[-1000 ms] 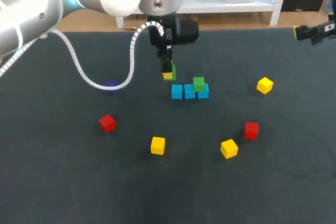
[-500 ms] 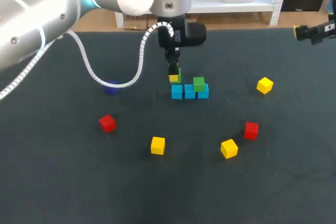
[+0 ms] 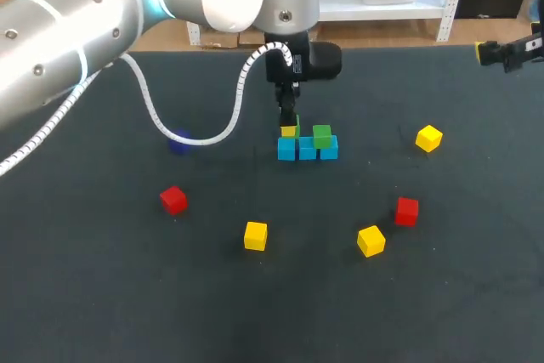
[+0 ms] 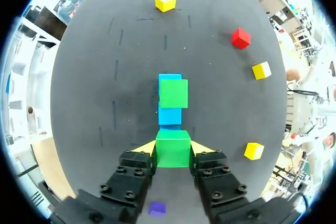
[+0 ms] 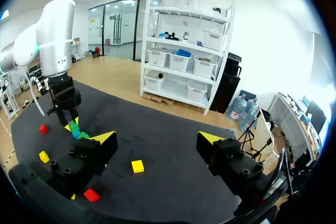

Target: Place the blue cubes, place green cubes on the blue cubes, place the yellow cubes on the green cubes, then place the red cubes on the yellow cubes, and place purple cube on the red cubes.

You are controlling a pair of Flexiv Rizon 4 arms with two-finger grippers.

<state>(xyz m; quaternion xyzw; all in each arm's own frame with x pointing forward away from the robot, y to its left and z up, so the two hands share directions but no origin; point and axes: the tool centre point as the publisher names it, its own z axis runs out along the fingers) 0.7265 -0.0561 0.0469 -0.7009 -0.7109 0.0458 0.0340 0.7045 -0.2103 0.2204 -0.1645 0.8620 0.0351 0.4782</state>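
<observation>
Left of the blue row (image 3: 307, 149), a purple cube (image 3: 178, 142) is sitting well apart on the dark matte tabletop (image 3: 102, 295). A red cube (image 3: 173, 200) and a yellow cube (image 3: 255, 235) are lying in front of the row on that same side. Over the row's left end, the left gripper (image 3: 289, 130) is clenching a green cube (image 4: 172, 149), with its faces squared to the row. Whether it is touching the blue beneath, I can't tell. Three smooth, sharp-edged blocks are making up that row, its long axis running left to right, straight ahead of the left gripper. A second green cube (image 3: 321, 135) is riding on top toward the right end. Right of the row, another yellow cube (image 3: 371, 241), another red cube (image 3: 406, 211) and a third yellow cube (image 3: 428, 138) are lying scattered. Far right of the row, the right gripper (image 5: 157, 141) is hanging with fingers spread wide, gripping nothing.
</observation>
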